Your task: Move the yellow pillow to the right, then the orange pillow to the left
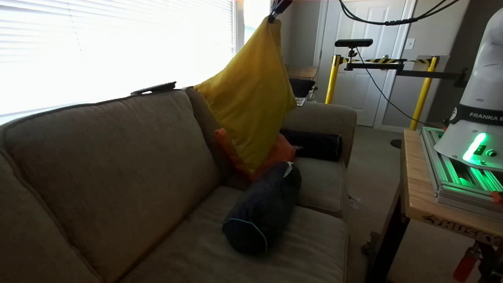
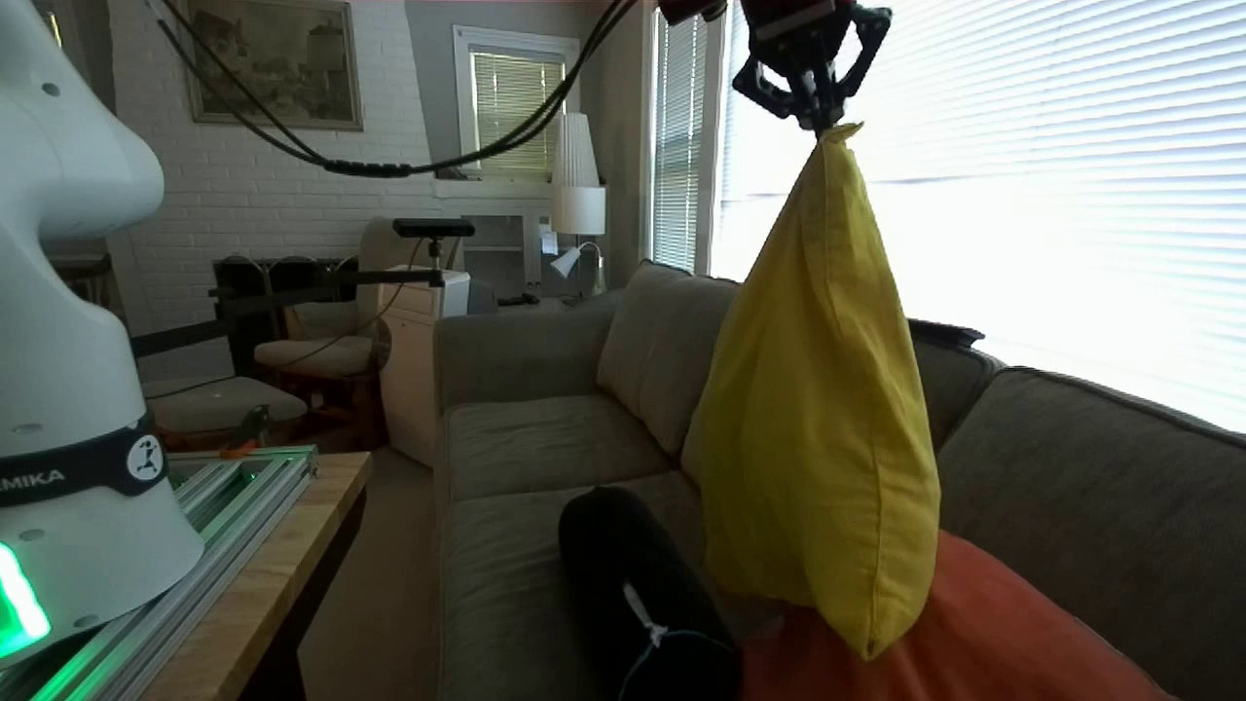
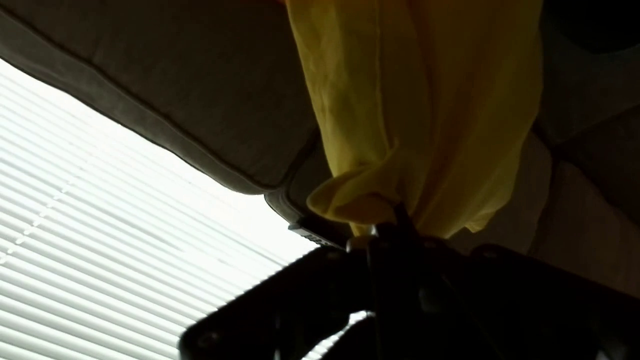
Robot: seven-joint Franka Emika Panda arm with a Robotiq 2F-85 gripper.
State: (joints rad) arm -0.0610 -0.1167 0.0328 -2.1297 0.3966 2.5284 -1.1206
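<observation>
Now | grpr pinching top corner of yel pillow | it hangs below, long axis approx vert | low tip by orng pillow, contact unclear | prob lift clear b4 sideways carry

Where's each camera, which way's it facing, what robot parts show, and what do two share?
An exterior view: near the sofa, facing along it toward a door; arm base at right, pincer at top.
An exterior view: near the sofa, facing roughly opposite, toward a brick wall; arm base at left, pincer at top.
Wrist view: behind the pincer, which shows at bottom, facing along the yellow pillow.
Both exterior views share sofa, arm base, yellow pillow and orange pillow.
</observation>
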